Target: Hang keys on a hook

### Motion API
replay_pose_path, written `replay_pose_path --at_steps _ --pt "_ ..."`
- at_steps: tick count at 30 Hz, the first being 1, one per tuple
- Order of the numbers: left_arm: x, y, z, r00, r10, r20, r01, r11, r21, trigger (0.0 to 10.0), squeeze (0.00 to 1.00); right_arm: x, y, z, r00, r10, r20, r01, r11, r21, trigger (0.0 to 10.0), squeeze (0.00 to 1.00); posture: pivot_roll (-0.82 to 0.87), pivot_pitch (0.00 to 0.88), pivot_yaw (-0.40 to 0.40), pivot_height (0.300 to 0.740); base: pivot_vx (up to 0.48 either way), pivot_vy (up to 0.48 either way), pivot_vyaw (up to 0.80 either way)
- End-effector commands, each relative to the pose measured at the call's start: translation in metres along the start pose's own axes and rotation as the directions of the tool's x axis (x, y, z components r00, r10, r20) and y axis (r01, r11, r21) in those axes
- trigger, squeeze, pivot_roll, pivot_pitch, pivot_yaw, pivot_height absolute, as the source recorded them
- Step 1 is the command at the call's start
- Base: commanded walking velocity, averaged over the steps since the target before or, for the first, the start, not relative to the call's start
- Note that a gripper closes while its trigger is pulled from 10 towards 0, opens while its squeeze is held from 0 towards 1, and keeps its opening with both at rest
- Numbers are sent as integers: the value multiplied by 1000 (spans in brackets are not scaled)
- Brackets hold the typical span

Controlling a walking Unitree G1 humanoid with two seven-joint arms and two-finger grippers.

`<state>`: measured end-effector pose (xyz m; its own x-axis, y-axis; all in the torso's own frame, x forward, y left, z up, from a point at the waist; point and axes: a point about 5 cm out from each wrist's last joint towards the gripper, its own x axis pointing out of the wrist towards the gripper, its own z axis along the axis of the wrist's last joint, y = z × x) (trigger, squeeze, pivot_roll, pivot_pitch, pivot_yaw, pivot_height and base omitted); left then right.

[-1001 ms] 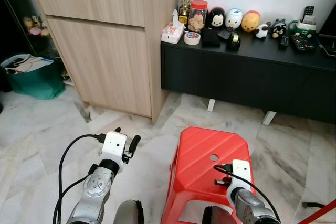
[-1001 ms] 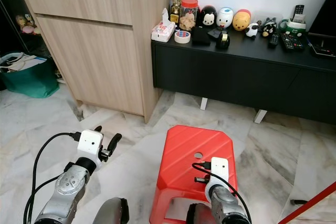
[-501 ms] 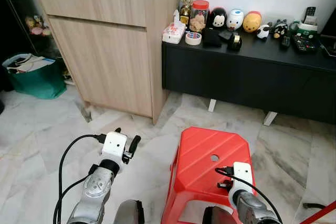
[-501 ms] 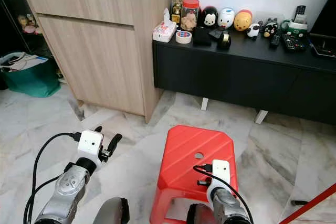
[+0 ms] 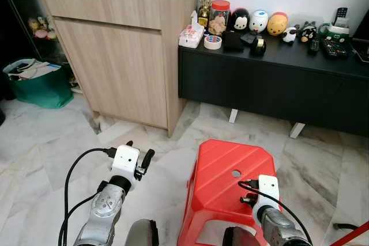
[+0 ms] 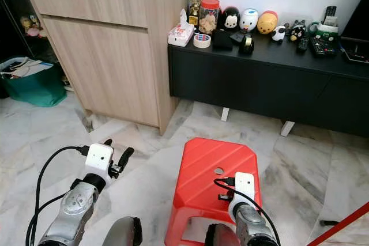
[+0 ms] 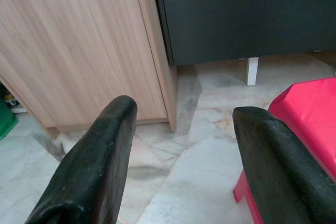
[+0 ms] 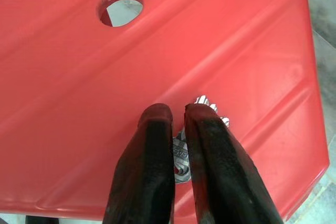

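From where I stand this looks like the pick-up step: the keys are being taken off the stool, and no hook is anywhere I can make out yet. Starting on the robot's left, the left gripper (image 7: 181, 166) hangs low over the marble floor (image 5: 52, 148) in front of the wooden cabinet (image 5: 115, 56), its two black fingers spread wide with nothing between them, idle. Further right stands the red stool (image 5: 230, 182), a round hole in the middle of its seat. The right gripper (image 8: 177, 116) is down over the seat, towards its near right corner, fingers drawn almost together with only a thin slit between the tips. The keys (image 8: 202, 109) lie on the red plastic right there: metal pokes out just beyond the fingertips and a ring shows in the slit lower down, so I judge the fingers are pinched on the bunch, though how firmly I can't say. Next, I'd expect the arm to lift straight up without letting the bunch slip, then the robot must find the hook, which may be somewhere past the black sideboard (image 5: 271, 79) along the wall.
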<state>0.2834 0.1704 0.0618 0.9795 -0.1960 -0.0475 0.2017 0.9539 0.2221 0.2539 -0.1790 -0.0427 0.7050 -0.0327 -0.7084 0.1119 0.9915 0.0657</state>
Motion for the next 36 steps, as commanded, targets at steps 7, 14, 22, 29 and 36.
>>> replay_pose_path --at_steps 7,14,22,29,36 --pt "-2 -2 -4 1000 -12 -12 12 1000 3 10000 0 1 2 5 1000 26 -11 -26 1000 -11 10000 0 83 0 -42 605 0 0 0" --pt "-2 -2 -3 1000 -13 -11 13 1000 9 10000 0 2 6 10 999 44 3 -44 999 -9 10000 8 84 0 -43 605 0 0 0" --pt "-1 -2 -3 1000 -15 -11 15 1000 10 10000 0 2 8 14 998 61 -3 -61 998 -23 10000 0 84 0 -43 605 0 0 0" --pt "-1 -2 -4 1000 -14 -11 14 1000 10 10000 0 2 8 13 998 65 -23 -65 997 -36 10000 0 85 0 -44 605 0 0 0" --pt "-1 -2 -3 1000 -13 -11 13 1000 11 10000 0 2 7 11 997 65 -40 -67 997 -43 10000 0 86 0 -44 605 0 0 0"
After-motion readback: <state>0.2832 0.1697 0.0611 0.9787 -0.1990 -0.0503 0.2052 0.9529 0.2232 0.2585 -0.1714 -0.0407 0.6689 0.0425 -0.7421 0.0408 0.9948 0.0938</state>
